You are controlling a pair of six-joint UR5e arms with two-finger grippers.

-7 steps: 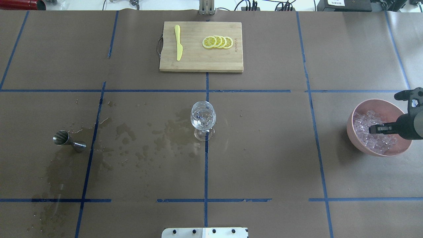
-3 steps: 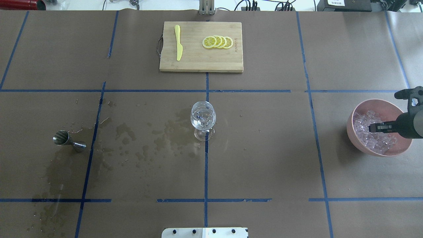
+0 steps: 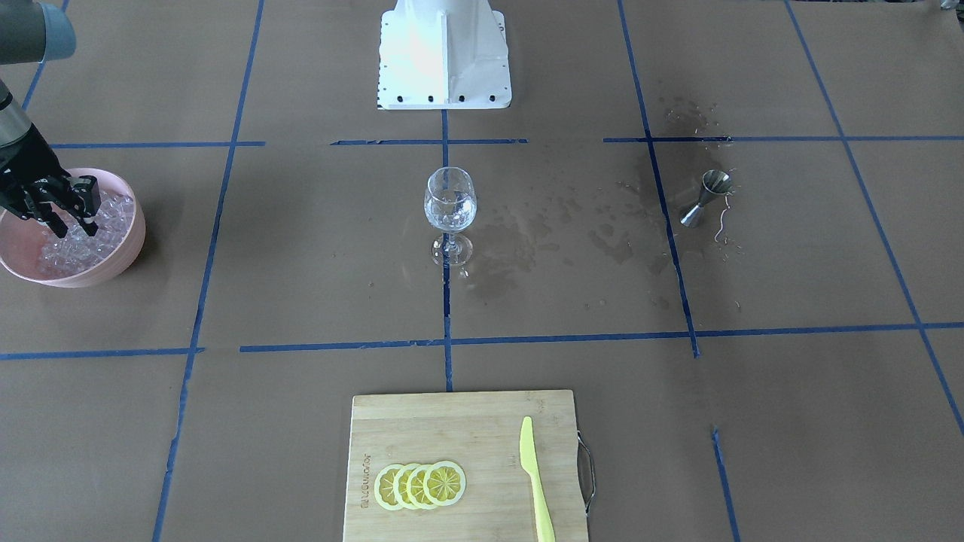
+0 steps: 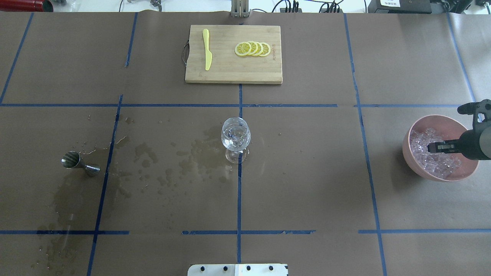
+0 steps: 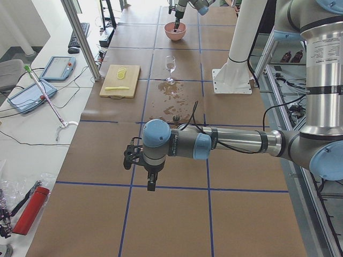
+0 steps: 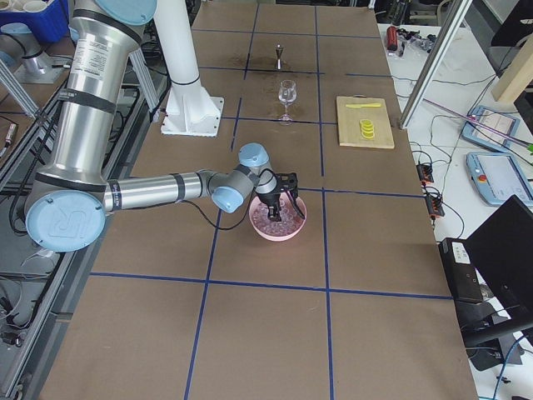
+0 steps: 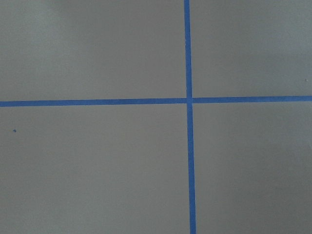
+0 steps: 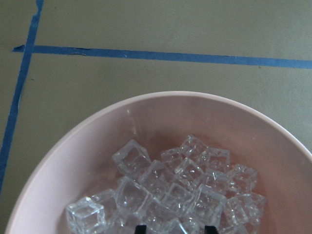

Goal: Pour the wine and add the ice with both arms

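Ice (image 8: pixel 170 190) is sitting in pink bowl (image 4: pixel 407 150), 3 o'clock from your glass (image 4: pixel 235 138); R gripper (image 4: pixel 430 147) is hanging in it, fingers apart. L gripper (image 5: pixel 151 182): can't tell.

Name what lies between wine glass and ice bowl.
Only bare paper and one blue tape line separate wine glass and ice bowl, overhead view.

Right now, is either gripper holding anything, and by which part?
Nothing looks held. The right gripper stands open, fingertips dipped among the ice in the pink bowl; the left gripper shows nothing in it.
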